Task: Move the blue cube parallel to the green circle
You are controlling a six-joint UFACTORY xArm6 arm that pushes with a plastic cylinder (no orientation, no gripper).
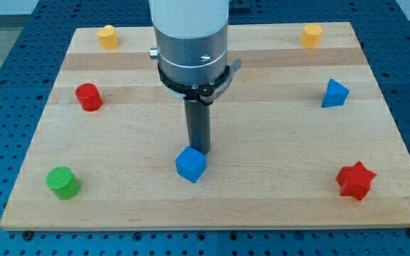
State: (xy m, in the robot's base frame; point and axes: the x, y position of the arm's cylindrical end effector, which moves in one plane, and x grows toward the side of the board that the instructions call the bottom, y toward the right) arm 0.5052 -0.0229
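The blue cube (190,165) lies on the wooden board (261,199) a little left of the middle, near the view's bottom. The green circle (62,183), a short cylinder, stands at the view's bottom left. My tip (198,151) is right behind the blue cube, at its upper right edge, and seems to touch it. The rod rises to the white and silver arm at the view's top.
A red cylinder (88,97) stands at the left. A yellow block (106,36) is at the top left and another yellow block (311,34) at the top right. A blue triangular block (335,94) is at the right. A red star (354,180) is at the bottom right.
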